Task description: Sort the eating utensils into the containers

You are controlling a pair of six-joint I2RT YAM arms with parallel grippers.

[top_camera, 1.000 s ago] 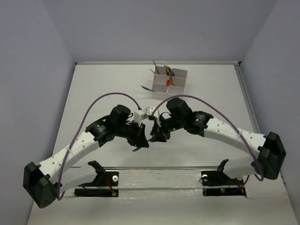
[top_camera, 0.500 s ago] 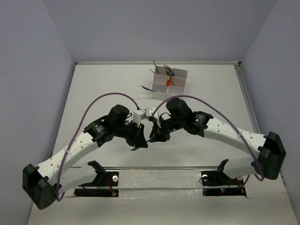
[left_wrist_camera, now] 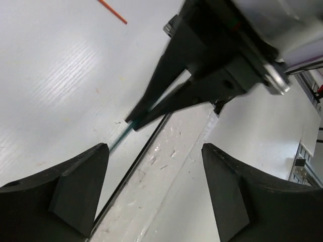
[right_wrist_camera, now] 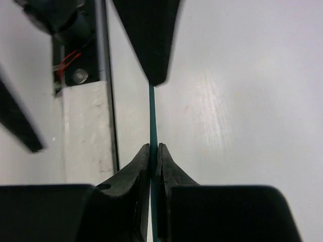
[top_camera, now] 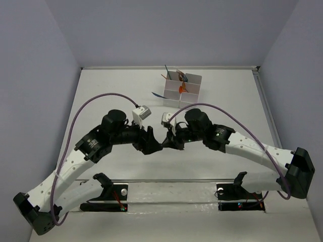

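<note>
Right claw [right_wrist_camera: 153, 151]: clenched on the teal utensil [right_wrist_camera: 152, 116], lower centre.
Left claw [left_wrist_camera: 154, 151]: released, spread wide.
Our care: we lift it level, then carry it toward the white box [top_camera: 171, 94].

**White table and what lies on it**

White table [top_camera: 108, 96], matt from above, finely ribbed up close, shut in by pale lilac panels [top_camera: 45, 75] on three sides. At the far middle, standing flat on it: the white containers [top_camera: 174, 96], one block of small square compartments. Sticking out from the block's left side, a blue utensil. Along the near edge, past a dark seam, a scuffed pale metal strip [top_camera: 171, 189], bearing a black left bracket [top_camera: 105, 181] and a black right bracket [top_camera: 237, 180]. Flat on the ribbed sheet, at the top of the left wrist view, a thin orange-brown utensil [left_wrist_camera: 112, 11], one end cut off by the frame.
</note>
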